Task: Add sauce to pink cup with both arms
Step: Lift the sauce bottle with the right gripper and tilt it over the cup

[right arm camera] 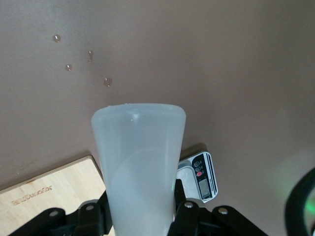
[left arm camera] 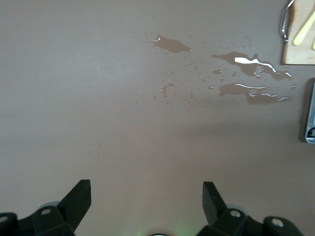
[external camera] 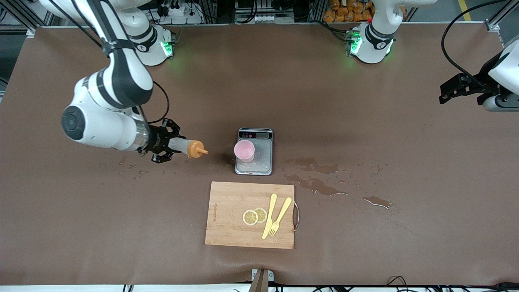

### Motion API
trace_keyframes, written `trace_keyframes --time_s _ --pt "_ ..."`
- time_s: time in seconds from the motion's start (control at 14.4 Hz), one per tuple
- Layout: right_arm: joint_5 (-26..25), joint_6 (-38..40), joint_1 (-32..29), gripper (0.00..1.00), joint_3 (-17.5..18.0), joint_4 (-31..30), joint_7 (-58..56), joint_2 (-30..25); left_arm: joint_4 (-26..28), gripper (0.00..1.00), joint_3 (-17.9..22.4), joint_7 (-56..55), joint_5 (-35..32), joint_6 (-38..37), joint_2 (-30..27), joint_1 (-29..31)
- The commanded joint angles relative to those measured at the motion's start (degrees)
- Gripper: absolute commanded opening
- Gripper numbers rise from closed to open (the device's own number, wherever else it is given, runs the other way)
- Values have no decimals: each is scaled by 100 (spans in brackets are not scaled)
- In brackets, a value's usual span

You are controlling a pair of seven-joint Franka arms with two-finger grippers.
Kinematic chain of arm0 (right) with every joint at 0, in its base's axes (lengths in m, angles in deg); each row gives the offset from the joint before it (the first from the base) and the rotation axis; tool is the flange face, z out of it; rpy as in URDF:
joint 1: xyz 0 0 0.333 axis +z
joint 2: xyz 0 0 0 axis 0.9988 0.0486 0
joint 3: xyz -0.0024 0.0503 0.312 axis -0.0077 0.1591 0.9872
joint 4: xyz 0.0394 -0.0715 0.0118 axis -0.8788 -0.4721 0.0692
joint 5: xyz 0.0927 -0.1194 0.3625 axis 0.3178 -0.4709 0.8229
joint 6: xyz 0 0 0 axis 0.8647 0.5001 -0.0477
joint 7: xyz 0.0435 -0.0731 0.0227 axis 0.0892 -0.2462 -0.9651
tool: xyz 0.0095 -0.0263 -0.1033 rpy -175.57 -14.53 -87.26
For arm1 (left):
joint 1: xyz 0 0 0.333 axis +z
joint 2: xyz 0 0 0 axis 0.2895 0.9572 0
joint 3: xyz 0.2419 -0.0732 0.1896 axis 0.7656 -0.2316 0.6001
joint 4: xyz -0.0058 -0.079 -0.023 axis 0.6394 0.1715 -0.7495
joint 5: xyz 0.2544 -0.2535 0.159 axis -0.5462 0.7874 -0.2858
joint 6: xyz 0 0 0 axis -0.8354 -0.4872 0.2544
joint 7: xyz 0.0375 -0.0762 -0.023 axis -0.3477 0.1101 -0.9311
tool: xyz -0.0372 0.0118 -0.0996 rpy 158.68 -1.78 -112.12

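Note:
My right gripper (external camera: 164, 146) is shut on the sauce bottle (external camera: 184, 147) and holds it upside down above the table. Its orange nozzle points mostly down beside the pink cup (external camera: 244, 151), with a gap between them. The cup stands upright on the steel scale (external camera: 263, 162). In the right wrist view the whitish bottle (right arm camera: 140, 162) fills the space between the fingers of the right gripper (right arm camera: 140, 209), and the scale (right arm camera: 204, 177) shows past it. My left gripper (external camera: 448, 92) is open and empty over the table at the left arm's end; it waits there, its jaws apart (left arm camera: 146, 196).
A wooden cutting board (external camera: 227, 219) lies nearer to the front camera than the scale, with two lemon slices (external camera: 254, 216), a yellow knife and a fork (external camera: 279, 217) on it. Wet puddles (external camera: 314, 184) spread on the brown table toward the left arm's end.

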State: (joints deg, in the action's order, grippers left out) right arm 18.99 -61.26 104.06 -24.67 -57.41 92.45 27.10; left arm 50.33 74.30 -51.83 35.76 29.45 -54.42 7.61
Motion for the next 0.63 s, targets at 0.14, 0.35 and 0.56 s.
trace_keyframes --time_s 0.14,0.35,0.56 --pt "-1044 -81 512 47 -37 114 998 307 -120 100 -167 -278 83 -158 -81 -45" --pt "-1352 -38 697 47 -37 350 1429 552 -163 100 -456 -735 22 -255 -90 -19" --pt "-1764 120 925 47 -37 588 1789 834 -217 100 -396 -797 22 -370 -116 26"
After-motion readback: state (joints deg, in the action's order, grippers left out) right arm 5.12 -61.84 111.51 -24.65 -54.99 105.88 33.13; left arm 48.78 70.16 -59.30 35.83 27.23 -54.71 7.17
